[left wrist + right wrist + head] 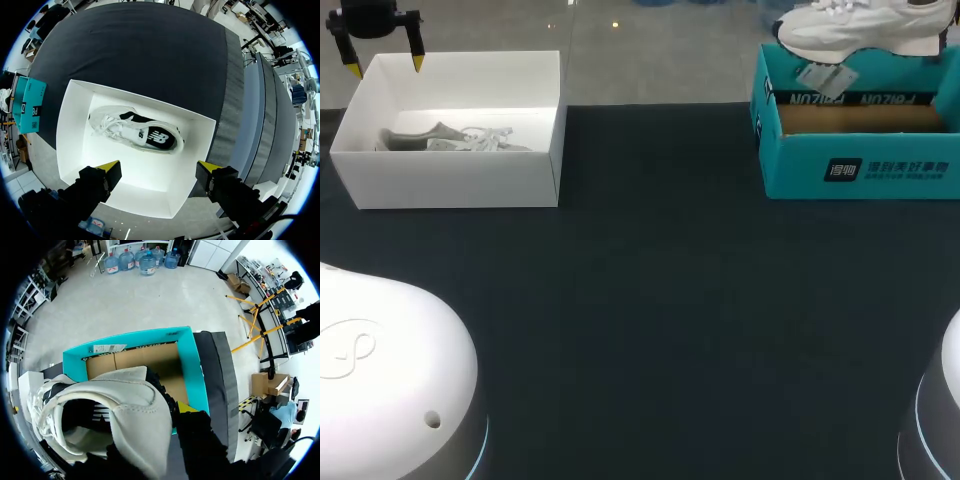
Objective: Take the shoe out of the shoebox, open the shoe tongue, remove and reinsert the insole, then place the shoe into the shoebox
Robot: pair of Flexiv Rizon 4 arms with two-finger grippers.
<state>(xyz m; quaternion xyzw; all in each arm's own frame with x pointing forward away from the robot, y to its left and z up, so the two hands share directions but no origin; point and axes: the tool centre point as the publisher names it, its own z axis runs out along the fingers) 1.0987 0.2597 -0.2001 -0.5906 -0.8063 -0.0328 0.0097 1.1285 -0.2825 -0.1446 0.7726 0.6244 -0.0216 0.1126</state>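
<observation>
Two claws are in view, and only the right claw (pixel 176 412) has anything. It looks clenched on the heel of a white shoe (pixel 115 410): one yellow tip shows outside the collar and the other is hidden, so the grip is judged from how the shoe hangs. The shoe is aloft just above the open teal shoebox (pixel 196 365) at the far right of the worktop (pixel 660 300). Whether this is the lift-out or the return cannot be told, and the insole is lost in the dark opening. The left claw (pixel 159 169) hangs wide open, holding nothing, over one rim of a white box (pixel 70 135) where a second shoe (pixel 137 132) sits upright.
</observation>
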